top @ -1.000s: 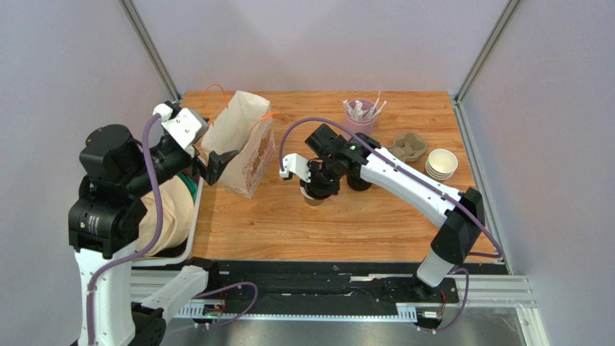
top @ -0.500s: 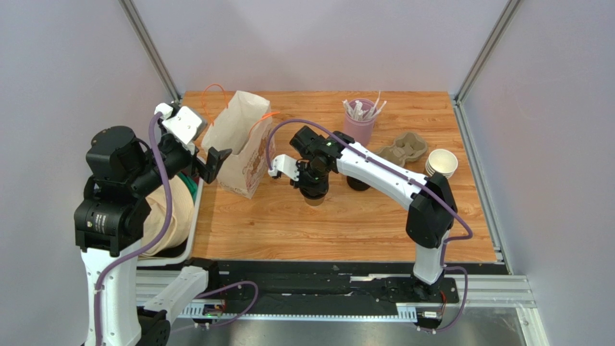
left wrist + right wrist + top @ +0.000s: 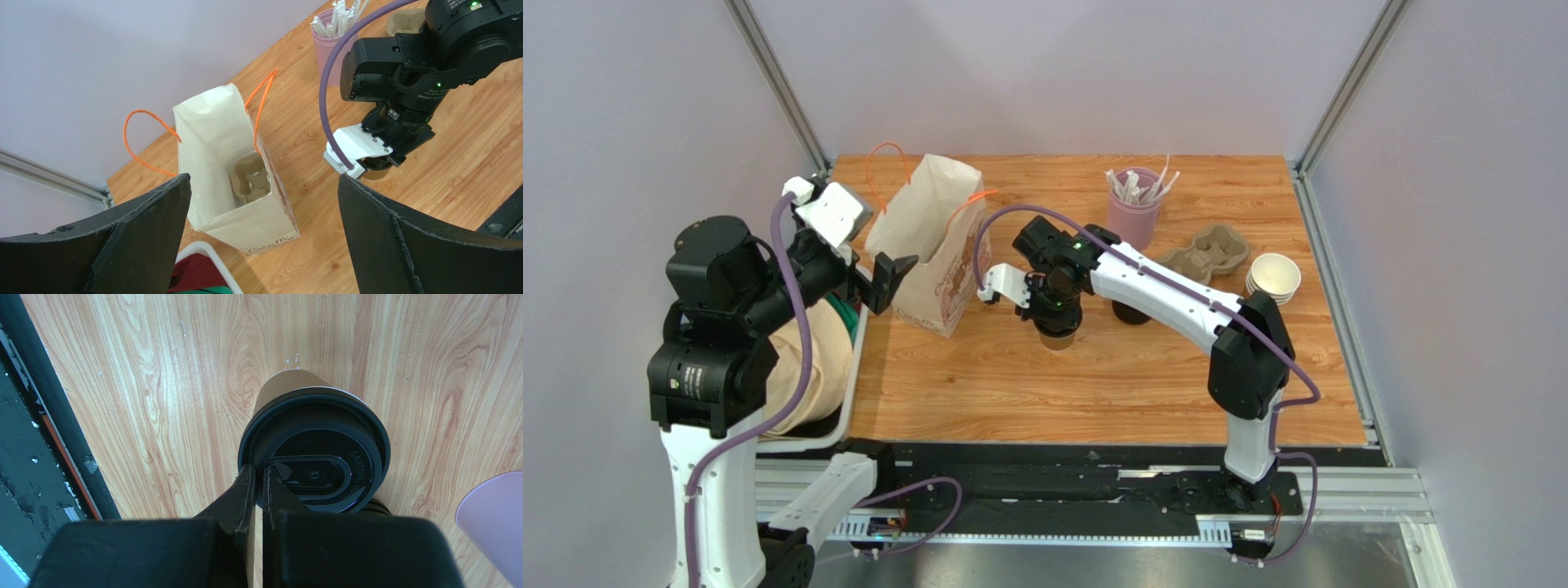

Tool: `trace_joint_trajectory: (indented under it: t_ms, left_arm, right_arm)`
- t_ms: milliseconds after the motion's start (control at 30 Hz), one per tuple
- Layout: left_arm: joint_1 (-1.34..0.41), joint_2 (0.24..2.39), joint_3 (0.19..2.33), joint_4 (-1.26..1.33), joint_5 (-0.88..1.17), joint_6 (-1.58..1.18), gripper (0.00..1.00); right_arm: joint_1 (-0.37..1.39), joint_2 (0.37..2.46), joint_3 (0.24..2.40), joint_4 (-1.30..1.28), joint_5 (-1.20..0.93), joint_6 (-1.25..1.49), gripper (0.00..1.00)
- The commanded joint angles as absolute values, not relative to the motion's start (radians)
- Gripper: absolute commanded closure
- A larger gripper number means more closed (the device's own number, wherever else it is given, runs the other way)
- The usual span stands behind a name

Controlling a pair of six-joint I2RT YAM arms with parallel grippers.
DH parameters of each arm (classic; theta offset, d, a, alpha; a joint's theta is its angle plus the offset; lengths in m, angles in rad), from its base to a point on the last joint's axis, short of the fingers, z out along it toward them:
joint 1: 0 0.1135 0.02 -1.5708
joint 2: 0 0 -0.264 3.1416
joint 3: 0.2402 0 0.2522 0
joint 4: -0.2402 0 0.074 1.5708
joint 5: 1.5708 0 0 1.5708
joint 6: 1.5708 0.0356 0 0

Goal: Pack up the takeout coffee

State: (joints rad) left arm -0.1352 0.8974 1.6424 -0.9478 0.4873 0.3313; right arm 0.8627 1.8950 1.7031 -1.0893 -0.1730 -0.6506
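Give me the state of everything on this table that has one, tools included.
Paper bag with orange handles: upright, open, moulded cardboard tray inside.
Small brown paper cup with black plastic lid: upright, lidded, lid rim pinched.
Right tool: shut on that lid's rim.
Left tool: open, holding nothing.
Pink cup of white sticks: upright.

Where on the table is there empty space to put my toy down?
The wide front strip of table, between the takeout coffee and the near edge, is bare. So is the back patch between the paper bag and pink cup. The back right is crowded: pink cup, carrier, cup stack.
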Motion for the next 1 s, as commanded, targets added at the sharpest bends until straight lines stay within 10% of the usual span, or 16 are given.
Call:
trace_joint_trajectory:
  t_ms: [0, 967]
  left_arm:
    - [-0.126, 0.894, 1.638, -0.943, 0.522, 0.310, 0.03]
    - [-0.107, 0.897, 1.611, -0.919, 0.591, 0.291, 0.03]
  right_arm:
    - [0.870, 1.879, 1.683, -1.052, -0.172, -0.643, 1.00]
    - [0.868, 1.780, 1.735, -1.072, -0.155, -0.644, 0.57]
